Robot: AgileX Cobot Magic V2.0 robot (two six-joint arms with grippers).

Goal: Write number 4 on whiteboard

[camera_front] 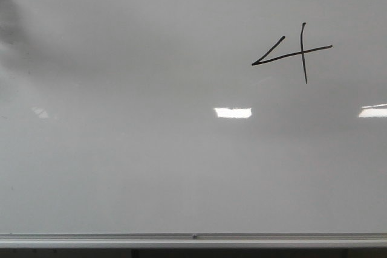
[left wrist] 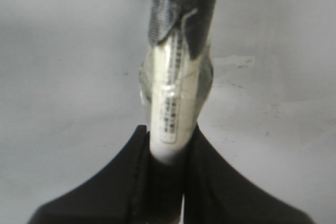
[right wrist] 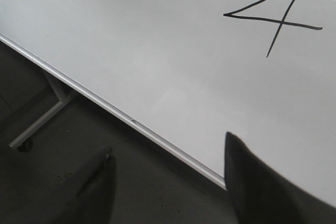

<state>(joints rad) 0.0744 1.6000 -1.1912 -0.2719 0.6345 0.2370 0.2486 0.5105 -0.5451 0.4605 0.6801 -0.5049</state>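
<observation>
Front view: whiteboard (camera_front: pixel 151 167) fills nearly the whole pic, pale grey and glossy w/ bright rectangular reflections; silver rail (camera_front: pixel 193 240) runs along its lower edge. The number 4 (camera_front: pixel 292 54) sits in the upper right part of the board, thin black lines: slanted stroke, long crossbar, vertical stroke crossing it, top left open; a blurry dark smudge shows at the far upper left edge; no arm or gripper seen here.

Left wrist view: left gripper (left wrist: pixel 167 156) has its two black fingers (left wrist: pixel 105 192) pressed in on a marker (left wrist: pixel 176 103); marker body whitish w/ a printed label, wrapped in clear tape, dark tape round the far end; board behind it is blurred grey, w/ a few small dark specks; tip not visible.

Right wrist view: right gripper (right wrist: pixel 168 177) spread wide, nothing between the dark fingers; board slants across the pic w/ the 4 (right wrist: pixel 275 20) well apart from the fingers; rail edge runs diagonally; below it a dark floor (right wrist: pixel 31 93) and a pale stand leg (right wrist: pixel 39 121).
</observation>
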